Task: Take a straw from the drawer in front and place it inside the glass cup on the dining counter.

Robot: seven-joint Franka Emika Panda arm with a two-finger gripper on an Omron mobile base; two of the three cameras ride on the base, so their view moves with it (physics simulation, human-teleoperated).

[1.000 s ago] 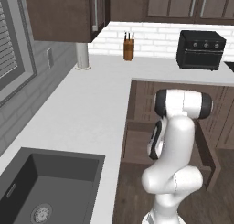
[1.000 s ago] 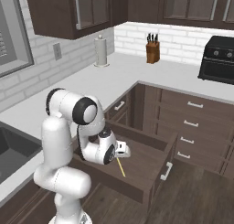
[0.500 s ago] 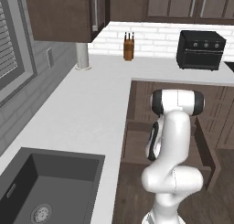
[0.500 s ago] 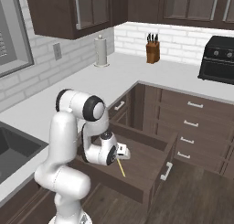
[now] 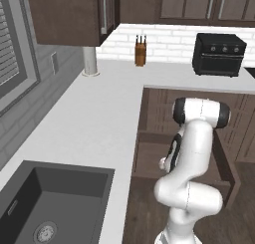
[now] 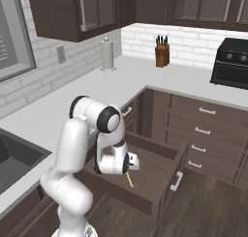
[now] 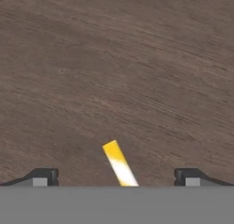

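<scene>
Fingers: two dark tips, one at each lower corner of the hand view, set wide apart, nothing between them gripped.

Gripper: lowered into the drawer, pointing down at its wooden floor; in the right base view the hand sat low over the drawer's near part, in the left base view it was masked by the arm.

Straw: one item, pale yellow, lying flat on the drawer floor. Its visible end rose from the bottom edge of the hand view, roughly midway between the two tips, slanting slightly toward the left tip. Well clear of both tips; whether the tips already reached down to its level could not be told. Also seen as a thin yellow line just below the hand in the right base view.

Step in hand, as judged: closing on the straw for the pick-up. To do it well: keep the straw centred in the gap, bring the tips down until they bracket it close to the drawer floor, and close squarely across its width so it neither rolls away nor pivots. A thin, light stick would likely slip from a shallow or skewed pinch; a grip near one end would leave it prone to swinging.

Glass cup, dining counter: not recorded at this position.
</scene>
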